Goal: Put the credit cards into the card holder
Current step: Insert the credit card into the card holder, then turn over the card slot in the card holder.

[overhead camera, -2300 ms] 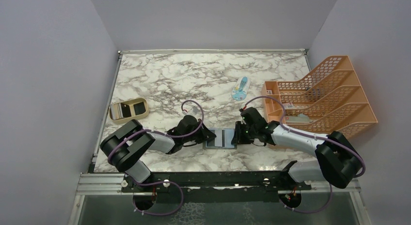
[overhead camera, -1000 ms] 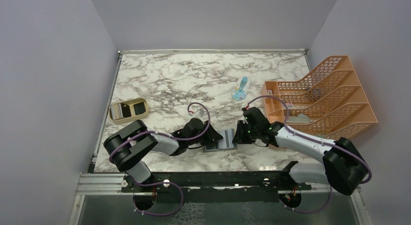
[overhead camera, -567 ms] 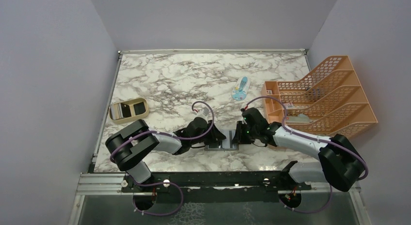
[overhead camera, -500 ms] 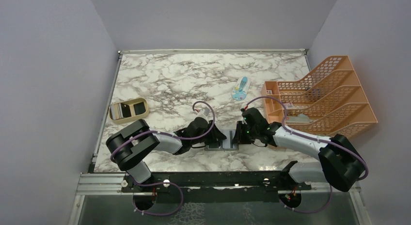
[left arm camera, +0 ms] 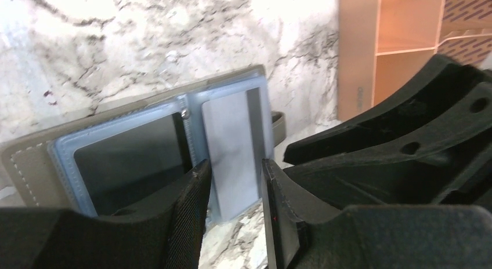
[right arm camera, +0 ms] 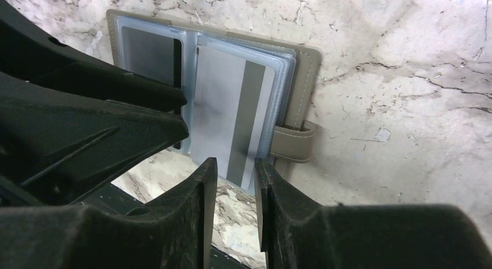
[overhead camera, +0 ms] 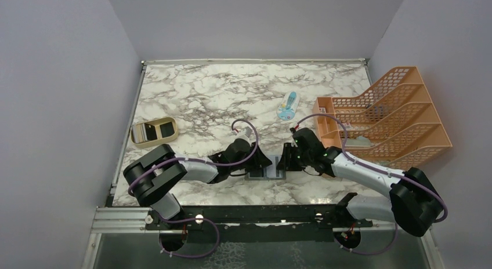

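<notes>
The grey card holder (overhead camera: 264,173) lies open on the marble between my two grippers. In the right wrist view its cover (right arm camera: 304,77) and tab clasp (right arm camera: 294,144) show. A pale grey credit card (right arm camera: 226,115) with a dark stripe sits in the right-hand pockets, its near end sticking out. My right gripper (right arm camera: 236,162) hovers just short of that end, open a little, with marble showing between the jaws. My left gripper (left arm camera: 235,164) reaches over the left half of the holder (left arm camera: 35,159), narrowly open above the same card (left arm camera: 229,147) and holding nothing.
An orange mesh file rack (overhead camera: 389,115) stands at the right edge, close behind the right arm. A blue-and-white packet (overhead camera: 287,105) lies beyond the grippers, and a tan two-compartment tray (overhead camera: 153,131) sits at the left. The black front rail (overhead camera: 255,214) runs just below the holder.
The left gripper has slid right over the holder's left half, and the holder's raised side has come down flat. Both grippers have opened slightly. The right arm has barely moved.
</notes>
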Controlling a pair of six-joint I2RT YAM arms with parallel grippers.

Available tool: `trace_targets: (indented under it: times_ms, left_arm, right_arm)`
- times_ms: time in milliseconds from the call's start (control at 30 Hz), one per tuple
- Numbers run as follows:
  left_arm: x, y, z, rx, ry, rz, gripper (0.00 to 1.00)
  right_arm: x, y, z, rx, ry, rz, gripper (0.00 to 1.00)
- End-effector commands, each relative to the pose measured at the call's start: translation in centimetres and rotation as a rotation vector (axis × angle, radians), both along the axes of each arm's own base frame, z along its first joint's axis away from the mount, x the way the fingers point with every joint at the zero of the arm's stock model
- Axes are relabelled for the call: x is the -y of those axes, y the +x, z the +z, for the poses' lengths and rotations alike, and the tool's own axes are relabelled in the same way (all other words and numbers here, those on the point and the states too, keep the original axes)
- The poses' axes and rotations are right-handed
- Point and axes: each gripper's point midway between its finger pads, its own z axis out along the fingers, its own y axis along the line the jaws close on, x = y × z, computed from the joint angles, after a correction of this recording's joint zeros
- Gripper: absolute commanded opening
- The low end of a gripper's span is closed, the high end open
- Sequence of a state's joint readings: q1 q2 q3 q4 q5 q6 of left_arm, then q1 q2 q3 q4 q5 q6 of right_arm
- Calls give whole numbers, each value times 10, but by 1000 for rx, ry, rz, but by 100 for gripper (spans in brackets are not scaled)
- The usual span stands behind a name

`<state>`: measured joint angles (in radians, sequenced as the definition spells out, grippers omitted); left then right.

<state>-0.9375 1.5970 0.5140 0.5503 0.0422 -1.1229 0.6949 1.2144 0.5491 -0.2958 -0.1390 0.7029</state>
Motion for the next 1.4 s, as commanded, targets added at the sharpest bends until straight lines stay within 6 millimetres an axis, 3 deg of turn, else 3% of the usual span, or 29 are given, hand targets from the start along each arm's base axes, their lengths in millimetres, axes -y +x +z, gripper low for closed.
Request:
trace_targets:
  times_ms: [0, 167, 500, 700, 1033, 1367]
  left_arm:
    - [5, 12, 29, 78, 2, 4, 41]
    - [0, 11, 30, 75, 43, 6, 41]
    - [-49, 25, 28, 145, 270, 69, 41]
    - [-68, 19, 9, 126, 355, 57, 39]
    - [-78, 4, -19, 66, 394, 21, 34]
    - [-72, -4, -27, 33, 342, 6, 31]
  right_arm:
    - [-2, 0, 7, 13, 14, -3, 32]
    - [-8, 1, 8, 7, 42, -1, 35]
    - [-10, 3, 4, -5, 48, -17, 40]
    - [-12, 4, -1, -16, 49, -17, 40]
    - [-15, 2, -8, -40, 54, -12, 40]
    - [-28, 1, 6, -26, 132, 20, 40]
